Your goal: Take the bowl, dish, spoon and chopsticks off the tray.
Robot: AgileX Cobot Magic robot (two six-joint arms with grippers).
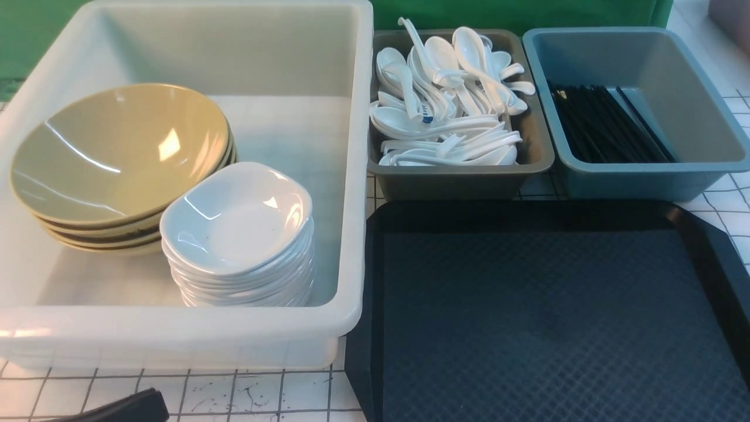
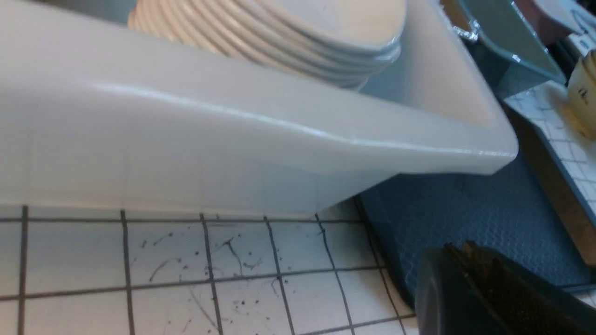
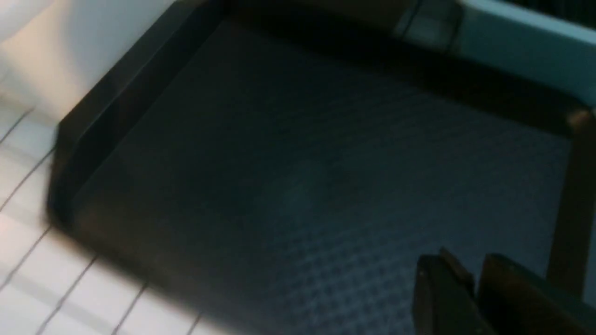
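Tray point(image 1: 545, 328) lies bare just right of the tub point(image 1: 351, 176), under the empty right gripper point(image 3: 470, 288), jaws nearly closed; left gripper point(image 2: 470, 279) clenched, empty, by the tub's near edge.

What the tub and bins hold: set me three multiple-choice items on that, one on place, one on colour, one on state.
1. The long thin black chopsticks lie:
A) in the blue plastic bin
B) on the black tray
C) in the grey bin

2. The stacked wide conical bowls are, inside:
A) white
B) olive-tan
C) blue

3. The small glossy white dishes are:
A) scattered
B) upside down
C) stacked upright

Key: 1 A, they lie on that bin's floor. 2 B, the top bowl's glossy inside shows it. 3 C, they form one pile, hollows up, in the white plastic tub.
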